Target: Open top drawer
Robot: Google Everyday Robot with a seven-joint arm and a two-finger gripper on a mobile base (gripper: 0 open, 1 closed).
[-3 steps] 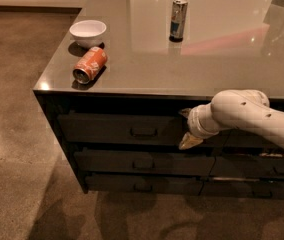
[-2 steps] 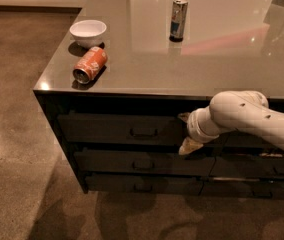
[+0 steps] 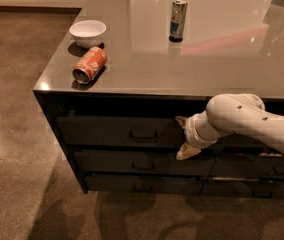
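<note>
The top drawer (image 3: 107, 130) is the wide dark front just under the counter top, with a small bar handle (image 3: 143, 134) at its centre. Its front sits slightly out from the fronts around it. My gripper (image 3: 183, 136) is on the white arm (image 3: 242, 119) that comes in from the right. It is in front of the drawer's right end, a short way right of the handle and apart from it. One cream finger (image 3: 180, 119) is above and the other below, spread apart with nothing between them.
On the counter (image 3: 222, 59) are a white bowl (image 3: 87, 32), an orange can (image 3: 89, 64) lying on its side and an upright silver can (image 3: 178, 19). Two slimmer drawers (image 3: 142, 163) lie below the top one. More drawer fronts (image 3: 282, 170) are at the right. Brown floor lies to the left.
My gripper has shifted slightly down and to the left along the drawer front, closer to the handle. The drawer has come out slightly, and the things on the counter have not moved.
</note>
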